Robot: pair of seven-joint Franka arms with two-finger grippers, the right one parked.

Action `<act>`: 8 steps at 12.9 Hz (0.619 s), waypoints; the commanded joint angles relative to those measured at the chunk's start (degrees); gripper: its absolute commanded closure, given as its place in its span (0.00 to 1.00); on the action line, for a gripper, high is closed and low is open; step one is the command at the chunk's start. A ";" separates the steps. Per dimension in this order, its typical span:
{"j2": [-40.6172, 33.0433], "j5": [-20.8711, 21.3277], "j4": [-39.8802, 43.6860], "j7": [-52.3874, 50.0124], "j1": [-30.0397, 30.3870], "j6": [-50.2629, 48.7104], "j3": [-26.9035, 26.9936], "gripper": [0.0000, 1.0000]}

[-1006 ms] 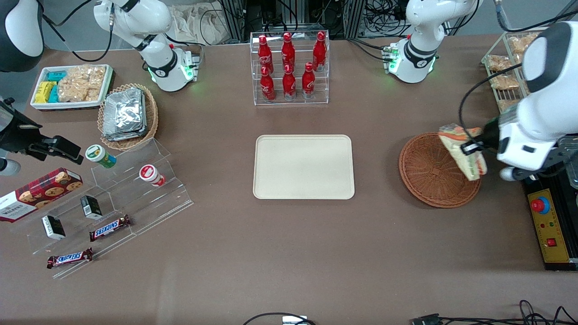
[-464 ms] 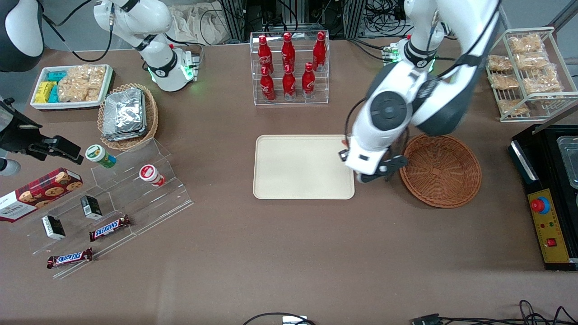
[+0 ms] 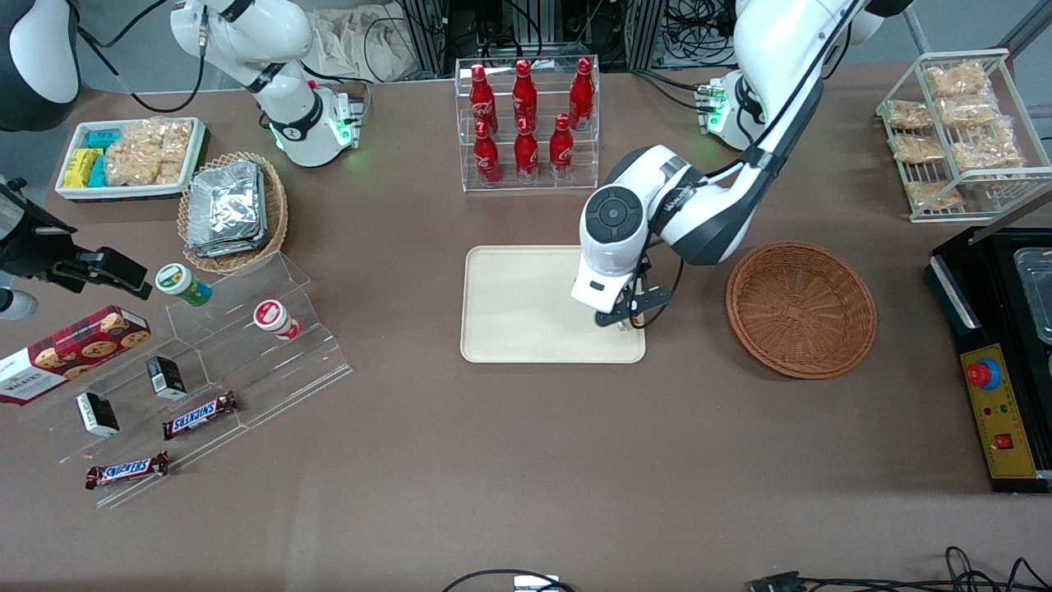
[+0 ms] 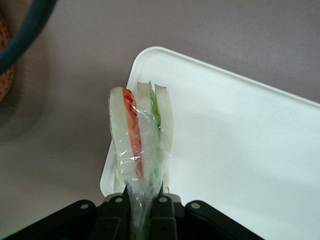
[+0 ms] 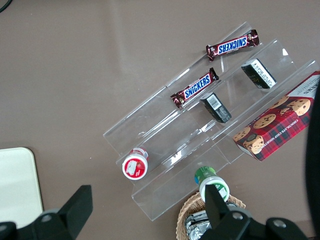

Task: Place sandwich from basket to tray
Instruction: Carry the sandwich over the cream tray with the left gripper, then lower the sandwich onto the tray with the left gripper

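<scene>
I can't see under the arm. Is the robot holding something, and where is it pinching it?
Yes. The gripper, above the tray's corner nearest the basket, holds the wrapped sandwich, pinching one end of it.

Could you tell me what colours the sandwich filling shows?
Red and green, between white bread slices of the sandwich, held by the gripper over the tray; clearest in the left wrist view.

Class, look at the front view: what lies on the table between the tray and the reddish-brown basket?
Bare brown tabletop, seen in the front view. The end effector, shut on the sandwich, hangs over the tray edge nearest the basket.
</scene>
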 commanded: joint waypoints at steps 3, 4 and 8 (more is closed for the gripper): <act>-3.68 5.02 -11.51 -2.30 -0.28 10.53 0.59 1.00; -3.77 6.51 -12.65 -2.30 -0.19 11.94 0.59 1.00; -3.94 11.09 -14.07 -0.28 0.07 13.80 0.41 1.00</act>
